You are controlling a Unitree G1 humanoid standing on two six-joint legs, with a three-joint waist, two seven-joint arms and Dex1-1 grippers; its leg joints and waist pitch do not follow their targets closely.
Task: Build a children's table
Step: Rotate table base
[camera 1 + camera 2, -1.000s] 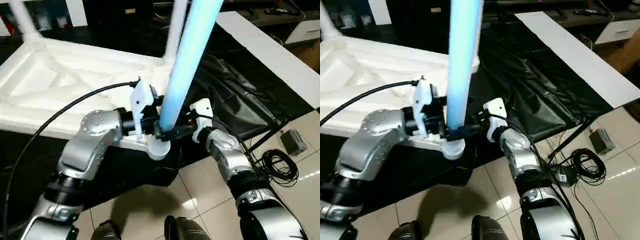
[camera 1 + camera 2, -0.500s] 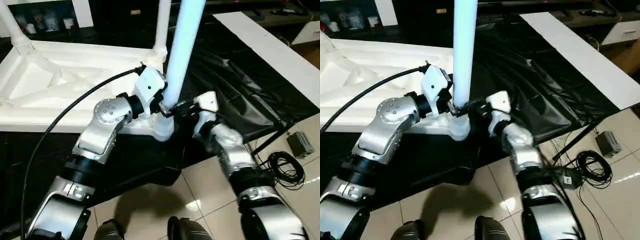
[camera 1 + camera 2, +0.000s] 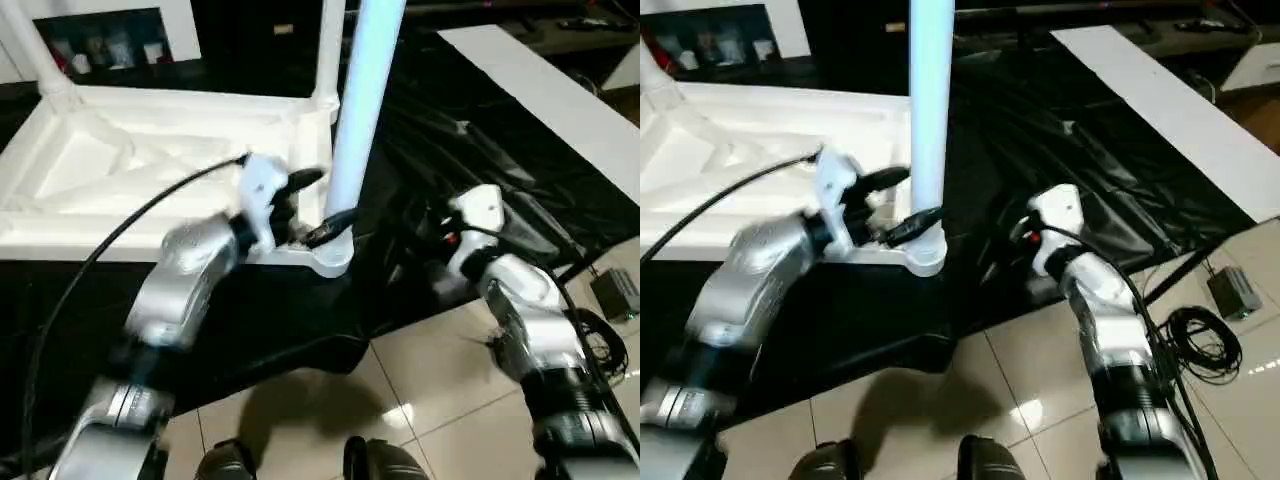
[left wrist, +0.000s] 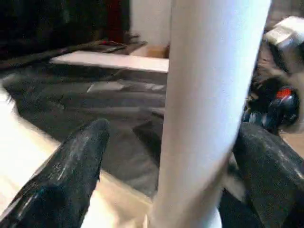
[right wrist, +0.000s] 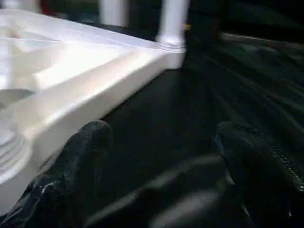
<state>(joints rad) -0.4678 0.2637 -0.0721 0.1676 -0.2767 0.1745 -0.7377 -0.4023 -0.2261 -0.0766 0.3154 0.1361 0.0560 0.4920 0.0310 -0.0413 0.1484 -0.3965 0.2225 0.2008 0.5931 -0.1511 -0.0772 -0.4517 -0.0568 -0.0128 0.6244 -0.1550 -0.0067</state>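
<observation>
White plastic tabletop [image 3: 150,160] lying upside down on black sheet [image 3: 470,150], near leg [image 3: 362,90] standing upright in corner socket [image 3: 335,262] at near right of it. Left gripper [image 3: 312,205] straddling leg base with fingers spread wide, not pinching. Right gripper [image 5: 156,175] gaping, empty, at 3 o'clock, farther from leg. Leg top being cut off; socket seating hard to judge.

Bright overhead light glares on the floor tiles [image 3: 400,400]; motion blur smears the left arm [image 3: 180,290], wrist views soft.

Upright leg [image 3: 931,110] in tabletop [image 3: 760,140] corner
</observation>
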